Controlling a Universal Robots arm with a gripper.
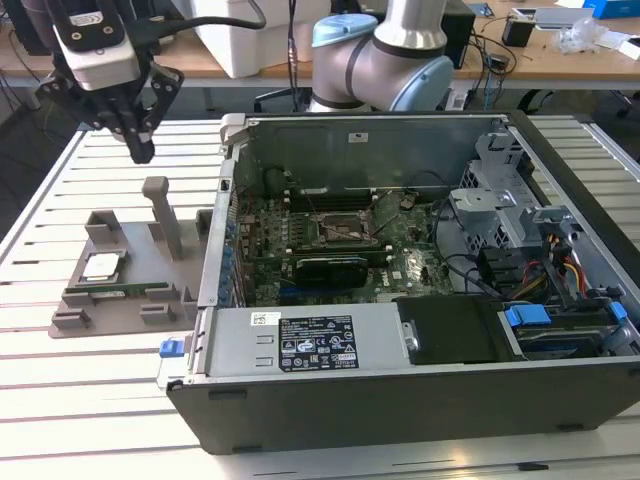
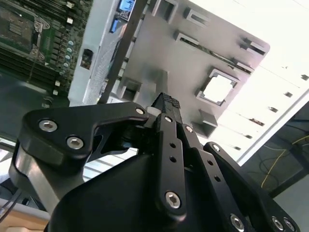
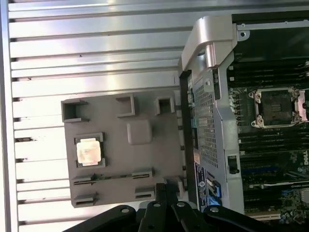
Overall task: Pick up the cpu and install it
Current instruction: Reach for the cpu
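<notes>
One cpu (image 1: 103, 266), sat in its pocket on the gray tray (image 1: 140, 262). The pincer (image 1: 140, 150) hangs above the tray, clenched on nothing. Drop down off-centre and it'd probably scuff the cpu or clip the tray's post (image 1: 160, 208).

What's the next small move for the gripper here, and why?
Probably slide the gripper sideways until it is over the cpu, without descending yet. The cpu lies flat and untouched in its pocket on the grey fixture. The gripper hangs shut and empty above the table, off to one side of the cpu, so a descent from here would likely miss it.
</notes>
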